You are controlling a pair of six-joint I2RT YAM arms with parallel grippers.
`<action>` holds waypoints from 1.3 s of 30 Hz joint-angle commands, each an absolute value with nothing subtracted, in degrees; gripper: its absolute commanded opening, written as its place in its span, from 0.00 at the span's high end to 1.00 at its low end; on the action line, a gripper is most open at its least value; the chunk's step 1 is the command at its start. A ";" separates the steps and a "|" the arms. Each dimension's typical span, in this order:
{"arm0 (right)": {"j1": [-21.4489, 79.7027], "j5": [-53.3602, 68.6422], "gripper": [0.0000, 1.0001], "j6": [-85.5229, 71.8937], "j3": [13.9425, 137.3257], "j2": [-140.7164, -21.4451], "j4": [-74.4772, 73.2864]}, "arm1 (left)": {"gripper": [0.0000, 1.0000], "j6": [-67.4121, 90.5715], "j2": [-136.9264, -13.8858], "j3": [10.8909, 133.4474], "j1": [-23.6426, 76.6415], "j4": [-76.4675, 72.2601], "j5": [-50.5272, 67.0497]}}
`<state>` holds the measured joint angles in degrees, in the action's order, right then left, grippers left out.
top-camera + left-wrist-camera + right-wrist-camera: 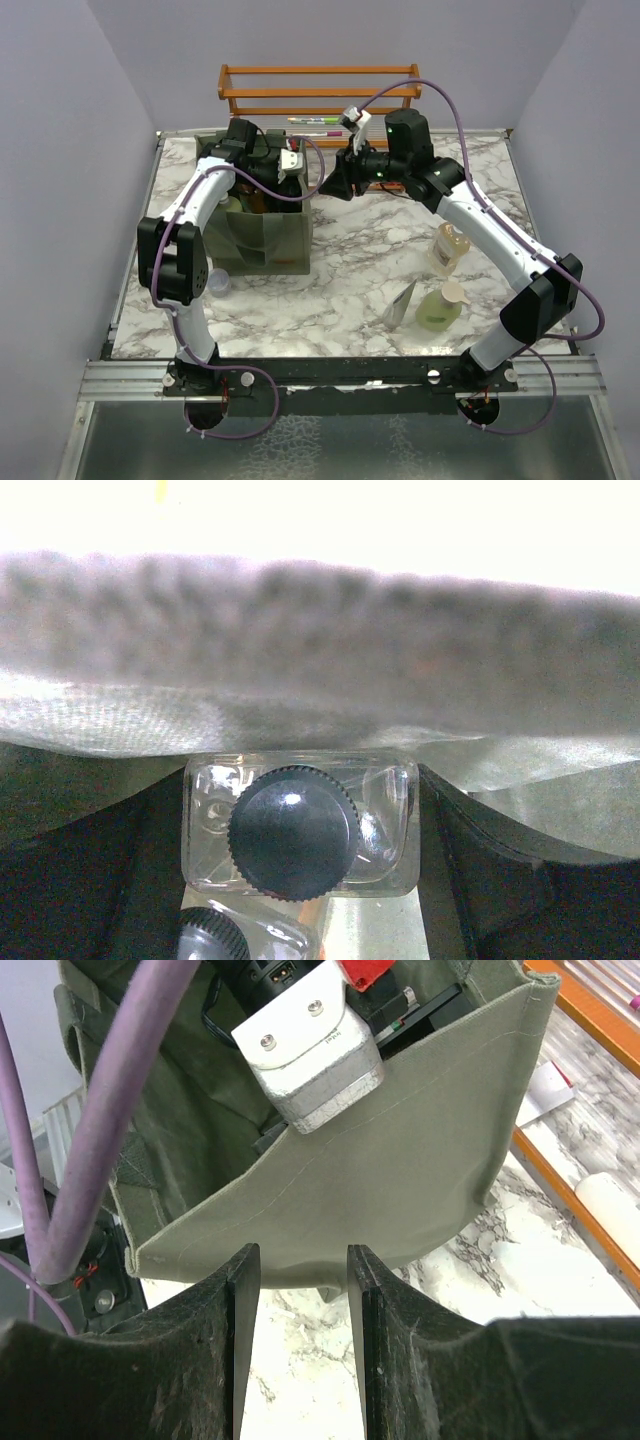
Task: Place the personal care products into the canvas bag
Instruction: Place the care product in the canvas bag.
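Note:
The olive canvas bag [262, 240] stands open at the left. My left gripper [300, 830] is down inside it, shut on a clear bottle [300, 825] with a black cap; its fingers are hidden from the top view. A second clear black-capped bottle [215, 935] lies just below. My right gripper [330, 183] is open and empty, its tips [303, 1255] just short of the bag's right rim [400, 1160]. An amber pump bottle [448, 248], a green pump bottle [440, 307] and a grey pouch [402, 303] sit on the table at the right.
A wooden slatted rack [320, 90] stands at the back with marker pens [315, 122] on it. A small lavender cup [218, 283] sits by the bag's near left corner. The left wrist camera mount [310, 1050] covers a small part of the bag's mouth.

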<state>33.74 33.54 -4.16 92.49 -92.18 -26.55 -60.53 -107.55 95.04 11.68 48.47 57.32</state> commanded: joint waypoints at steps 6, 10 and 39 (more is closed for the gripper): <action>33.24 34.27 0.59 -3.45 91.68 -90.11 -25.73 | 0.35 -60.33 -101.16 95.95 11.06 44.48 59.27; 33.14 34.34 0.59 -3.43 91.33 -89.70 -25.53 | 0.35 -60.04 -100.86 96.38 10.83 44.67 60.27; 32.26 33.13 0.58 -1.44 91.07 -87.22 -26.26 | 0.34 -56.10 -90.45 95.43 9.97 44.72 57.04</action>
<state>32.53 33.63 -2.68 91.64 -90.19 -26.52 -56.58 -95.64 94.41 10.63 48.47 55.92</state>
